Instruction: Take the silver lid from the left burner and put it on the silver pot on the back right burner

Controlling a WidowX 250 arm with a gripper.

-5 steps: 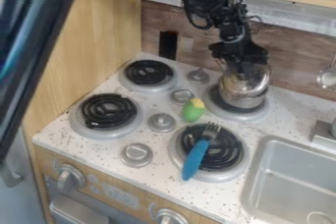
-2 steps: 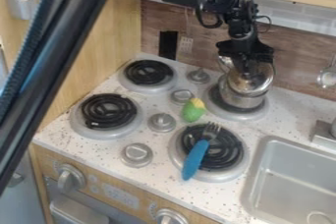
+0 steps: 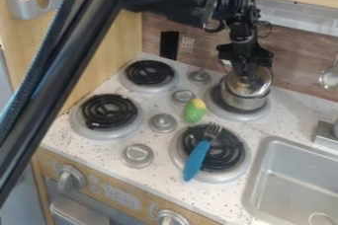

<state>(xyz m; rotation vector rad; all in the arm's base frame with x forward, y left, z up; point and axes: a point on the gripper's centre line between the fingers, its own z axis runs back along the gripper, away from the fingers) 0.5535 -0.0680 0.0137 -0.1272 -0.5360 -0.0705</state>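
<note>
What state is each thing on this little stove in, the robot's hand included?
Hand: pointing down, at the lid.
Lid: over the pot; can't tell if fully seated.
Pot: upright on the far right burner.
Fork: lying across the near right burner.
Green and yellow toy: resting on the stovetop.
Far left burner: uncovered.
Near left burner: uncovered.
</note>
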